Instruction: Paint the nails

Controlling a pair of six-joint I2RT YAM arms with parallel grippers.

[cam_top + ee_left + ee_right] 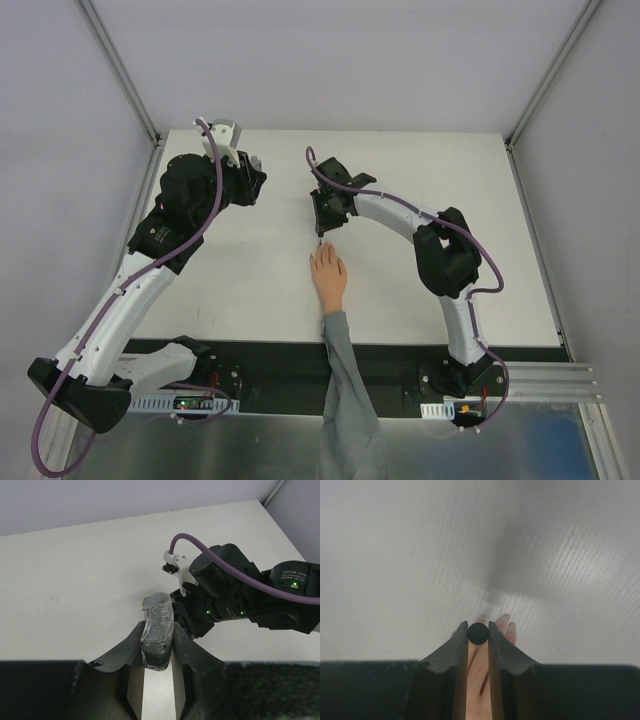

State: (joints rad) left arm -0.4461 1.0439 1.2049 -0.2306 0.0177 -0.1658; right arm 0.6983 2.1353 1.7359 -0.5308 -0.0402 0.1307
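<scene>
left pincer (158, 630) gripping open dark glittery bottle (157, 647), right pincer (478, 628) clenching round black cap (478, 634) above mannequin hand (481, 667) lying on bench (395, 555)

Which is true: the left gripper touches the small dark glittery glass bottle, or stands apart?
Touching. Left wrist view: the left gripper clamps the glittery bottle, both fingers against it.

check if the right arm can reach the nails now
Probably yes: the right gripper, shut on a black cap, hangs just over the fingertips of the mannequin hand, nothing between; the nails themselves are too small to see.
</scene>
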